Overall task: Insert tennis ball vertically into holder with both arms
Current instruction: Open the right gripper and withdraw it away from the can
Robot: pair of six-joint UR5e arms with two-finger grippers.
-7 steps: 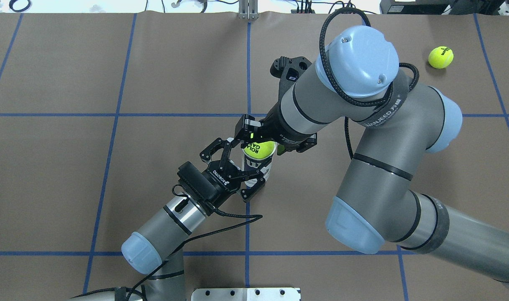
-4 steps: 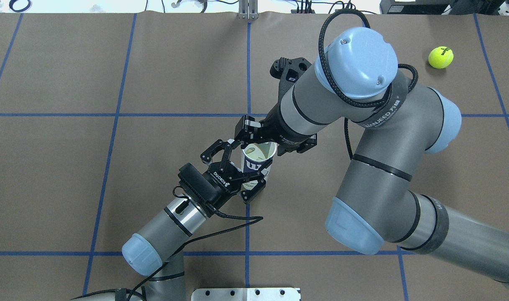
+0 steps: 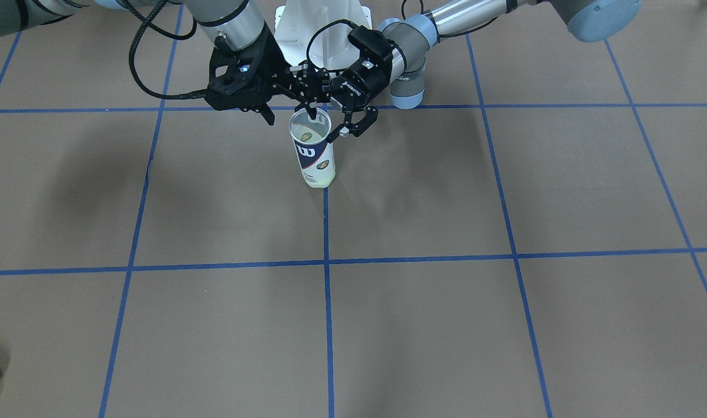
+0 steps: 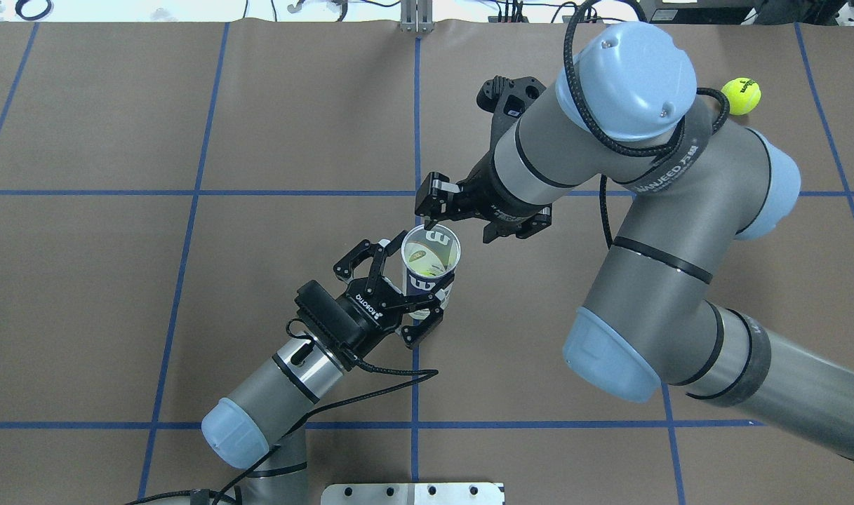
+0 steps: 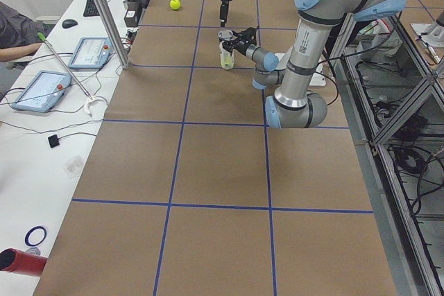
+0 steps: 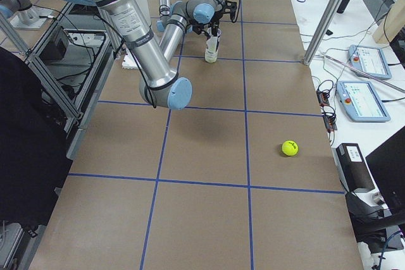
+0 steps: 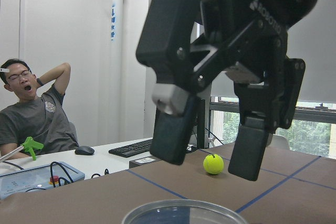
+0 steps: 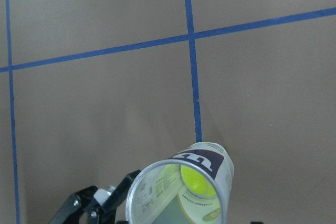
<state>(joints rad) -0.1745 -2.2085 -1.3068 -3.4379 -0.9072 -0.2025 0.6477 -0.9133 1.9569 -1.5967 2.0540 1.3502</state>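
**Right arm swings off the can, ball already down**

Back goes the right arm (image 4: 651,231)! A moment ago its right claw (image 3: 289,114) hung squarely over the mouth of the holder (image 3: 313,159). Now, in the overhead view, it has slid off toward the far side of the surface (image 4: 118,280) and hangs just beyond that mouth. A second ago that claw pinched the tennis ball (image 8: 197,178) right at the opening. Now its fingers stand wide apart with nothing between them, and the left wrist camera shows both pads bare above the holder's top.

And the ball? Down inside! It shows yellow-green deep in the tube, caught straight down the opening by the right wrist camera.

The holder stands upright on the surface, its base on a blue tape line (image 3: 325,220) about midway between two crossings of the grid, with the navy "W" label showing. The left claw (image 4: 416,277) hasn't budged. It reaches in from the robot's side with one finger on each flank of the holder's upper body, closed against it and holding it steady.

Way out wide, a second tennis ball (image 4: 741,96) lies loose on the surface, well apart from the holder and both claws. Through the left wrist camera an operator (image 7: 31,111) sits beyond the surface's edge, mid-yawn, one hand behind his head.
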